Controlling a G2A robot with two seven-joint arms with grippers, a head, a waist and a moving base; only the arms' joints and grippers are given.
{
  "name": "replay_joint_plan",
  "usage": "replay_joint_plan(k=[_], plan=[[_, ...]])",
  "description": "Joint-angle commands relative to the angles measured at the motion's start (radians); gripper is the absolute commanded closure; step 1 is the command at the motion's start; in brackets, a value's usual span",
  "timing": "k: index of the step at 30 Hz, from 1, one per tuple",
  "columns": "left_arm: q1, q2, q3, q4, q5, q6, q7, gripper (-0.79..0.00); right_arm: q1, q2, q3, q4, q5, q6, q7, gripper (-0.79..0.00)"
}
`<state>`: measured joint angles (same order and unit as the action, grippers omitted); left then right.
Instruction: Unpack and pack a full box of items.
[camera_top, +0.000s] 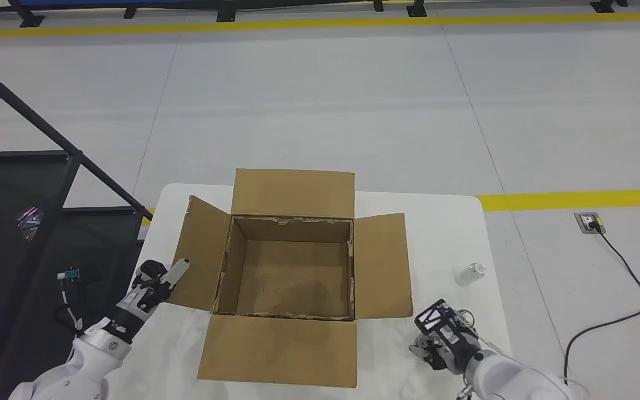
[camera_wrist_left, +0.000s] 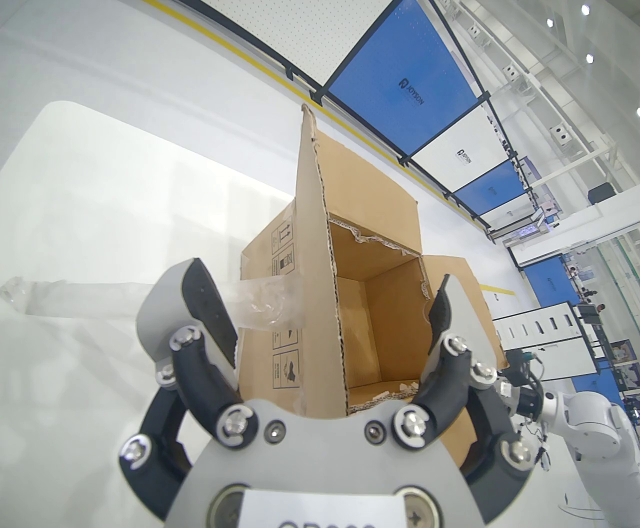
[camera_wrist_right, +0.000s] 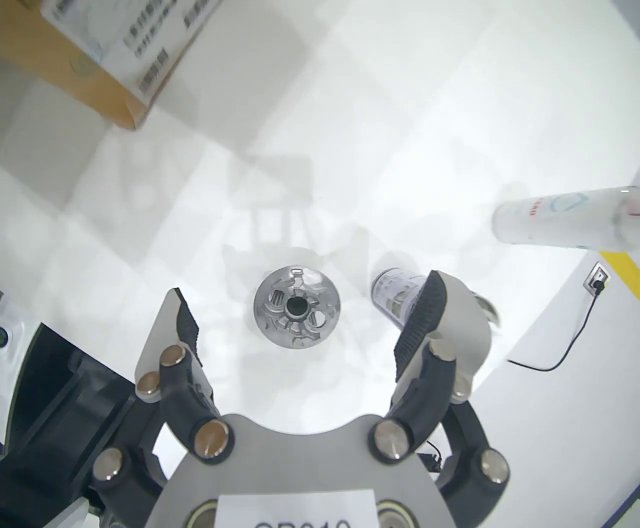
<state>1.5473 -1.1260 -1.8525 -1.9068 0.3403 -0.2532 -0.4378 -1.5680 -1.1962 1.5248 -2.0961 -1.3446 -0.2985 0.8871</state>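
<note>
An open cardboard box (camera_top: 295, 278) stands mid-table with all flaps spread and its inside bare. My left gripper (camera_top: 166, 277) is open beside the box's left flap; in the left wrist view the left gripper (camera_wrist_left: 320, 310) faces that flap's edge (camera_wrist_left: 312, 250). A clear plastic-wrapped long item (camera_wrist_left: 150, 300) lies on the table by the box wall, behind one fingertip. My right gripper (camera_top: 440, 335) hangs open near the table's front right. Between and below its fingers in the right wrist view, right gripper (camera_wrist_right: 305, 320), lies a round metal disc (camera_wrist_right: 297, 307).
A small labelled can (camera_wrist_right: 392, 295) lies just beside the disc, partly behind one finger. A white tube (camera_wrist_right: 560, 222) lies farther off, seen from above as a small white item (camera_top: 474, 270). The table's right edge (camera_wrist_right: 550, 310) is close. A black frame stands left of the table (camera_top: 40, 240).
</note>
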Motion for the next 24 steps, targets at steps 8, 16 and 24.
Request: replay_joint_plan(k=[8,16,24], plan=[[0.0,0.0,0.0,0.0,0.0,0.0,0.0,-0.785,0.057,0.009,0.223,-0.151,0.542,0.049,0.12,-0.785],[0.012,-0.002,0.002,-0.003,-0.003,0.001,0.029,-0.785,0.351,0.02,0.142,0.099,0.808,0.027,0.266,-0.785],[0.061,-0.006,0.006,-0.042,0.01,-0.034,0.104,-0.785,0.343,0.02,0.14,0.099,0.812,0.031,0.24,-0.785]])
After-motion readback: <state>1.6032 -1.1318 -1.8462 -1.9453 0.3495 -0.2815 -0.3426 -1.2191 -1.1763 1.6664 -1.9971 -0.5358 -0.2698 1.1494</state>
